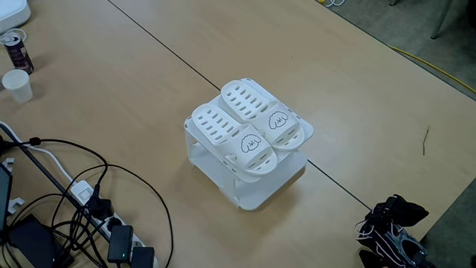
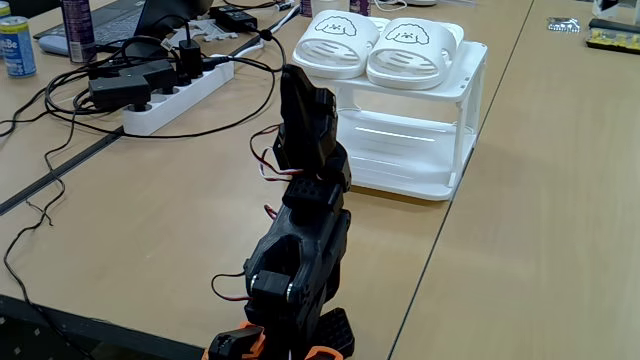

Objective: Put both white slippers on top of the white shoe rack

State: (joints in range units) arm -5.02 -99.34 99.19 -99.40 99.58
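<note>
The pincer [image 2: 300, 95] is sitting folded at the top of the black arm [image 2: 300, 260] in a fixed view, pointing mostly upward; its fingers are blending into one dark shape, so I cannot tell whether they are spread or pressed together, and nothing is showing between them. The arm is standing raised on the wooden counter [image 2: 150, 220], near the rack but apart from it. In a fixed view taken from higher up, the same arm [image 1: 393, 231] is showing as a dark bundle at the lower right corner, well apart from the rack [image 1: 249, 182]. Both white slippers [image 1: 249, 126] are lying side by side on the rack's flat top, touching each other, with their cartoon-face straps facing the arm; in a fixed view at counter level the pair [image 2: 380, 45] is resting at the top edge of the rack. Further out, a white power strip [image 2: 175, 95] with tangled black cables is lying on the counter to the left. In the higher fixed view, a small white cup [image 1: 17, 85] and a can [image 1: 15, 48] are standing at the far left.
</note>
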